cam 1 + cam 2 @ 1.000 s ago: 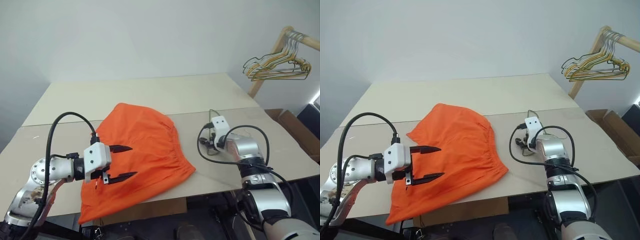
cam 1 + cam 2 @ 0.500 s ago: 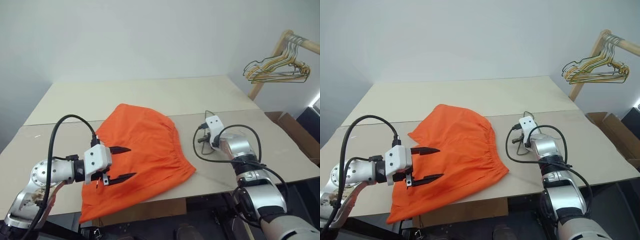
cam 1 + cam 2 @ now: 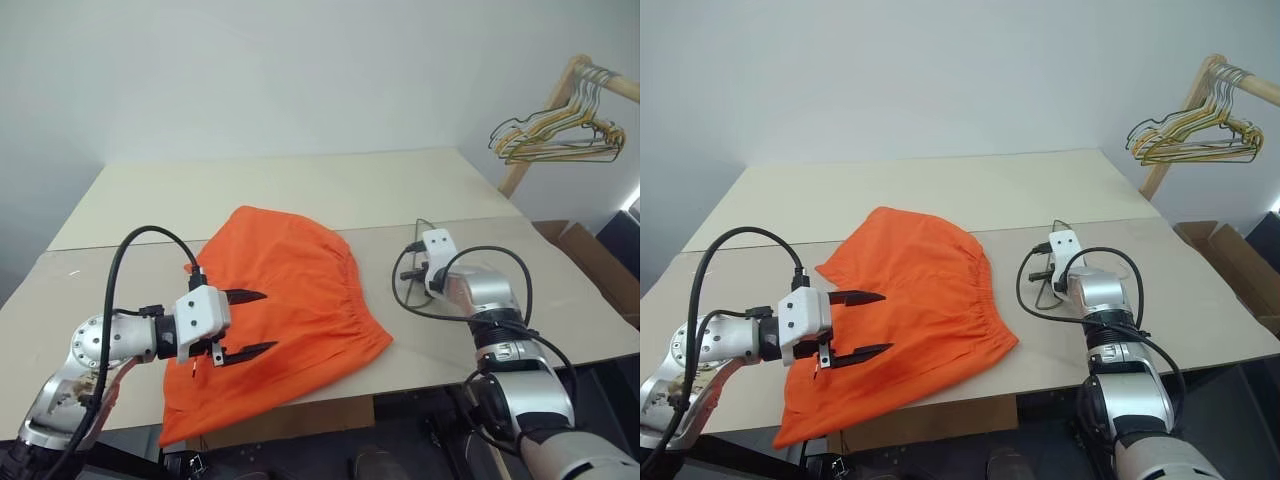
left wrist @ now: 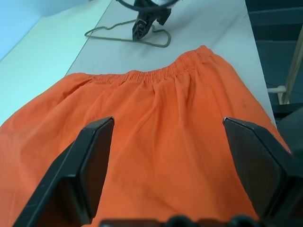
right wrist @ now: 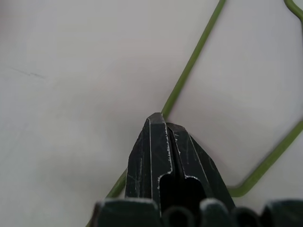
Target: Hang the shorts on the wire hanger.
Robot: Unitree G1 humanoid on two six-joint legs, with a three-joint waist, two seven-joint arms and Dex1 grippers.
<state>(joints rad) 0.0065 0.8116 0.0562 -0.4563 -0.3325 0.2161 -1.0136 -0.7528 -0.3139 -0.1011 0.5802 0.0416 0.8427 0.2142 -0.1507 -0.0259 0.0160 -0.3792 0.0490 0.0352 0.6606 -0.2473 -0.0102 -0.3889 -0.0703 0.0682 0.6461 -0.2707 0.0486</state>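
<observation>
1. The shorts (image 3: 285, 305) are showing bright orange, plain — no pattern.
2. The hanger (image 4: 124, 35) is looking dull grey-green.
3. The table (image 3: 300, 185) is showing pale beige.
4. The hangers (image 3: 555, 130) on the rail are showing yellow, green and grey.
5. Both grippers' fingers (image 3: 855, 298) are showing black — the housings white.

Before me lies a pale table (image 3: 300, 185) of two boards. Off to my right a wooden rack (image 3: 560, 95) carries a bunch of hangers (image 3: 555, 135), a cardboard box (image 3: 590, 255) below it.
</observation>
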